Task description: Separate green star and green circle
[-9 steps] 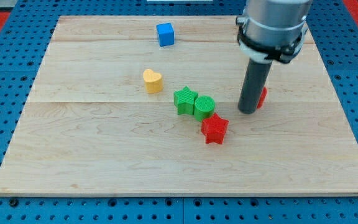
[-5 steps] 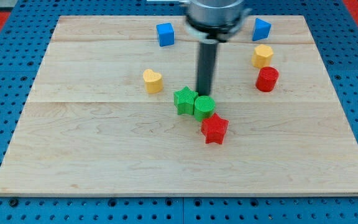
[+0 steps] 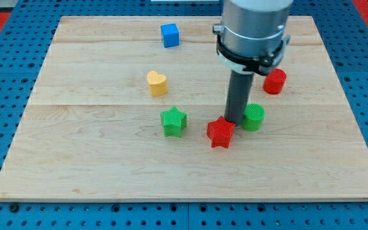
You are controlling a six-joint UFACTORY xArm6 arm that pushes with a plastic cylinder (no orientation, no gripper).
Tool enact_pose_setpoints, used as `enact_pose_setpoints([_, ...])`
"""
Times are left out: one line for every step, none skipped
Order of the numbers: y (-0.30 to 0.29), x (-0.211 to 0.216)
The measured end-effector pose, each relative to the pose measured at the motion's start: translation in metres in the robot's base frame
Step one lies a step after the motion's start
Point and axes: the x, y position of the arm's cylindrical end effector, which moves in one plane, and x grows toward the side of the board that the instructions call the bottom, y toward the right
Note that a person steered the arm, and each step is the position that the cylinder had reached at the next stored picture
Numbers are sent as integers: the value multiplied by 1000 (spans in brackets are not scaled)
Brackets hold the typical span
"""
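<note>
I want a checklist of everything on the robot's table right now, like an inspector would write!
Surface: pale wooden board.
Job's things: green star and green circle sit apart, with the red star between them.
Clutter: blue cube, yellow heart, red cylinder.
Grippers: none; my tip is just left of the green circle, above the red star.
Cables: nothing seen.
Surroundings: blue pegboard around the board.

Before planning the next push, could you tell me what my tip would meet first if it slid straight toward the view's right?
Most likely the green circle: my tip sits just at its left, above the red star. Whether they already touch is unclear.
</note>
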Motion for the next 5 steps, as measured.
enact_pose_setpoints([19, 8])
enact_pose_setpoints([38, 0])
enact_pose_setpoints([51, -6])
enact_pose_setpoints([55, -3])
enact_pose_setpoints([49, 63])
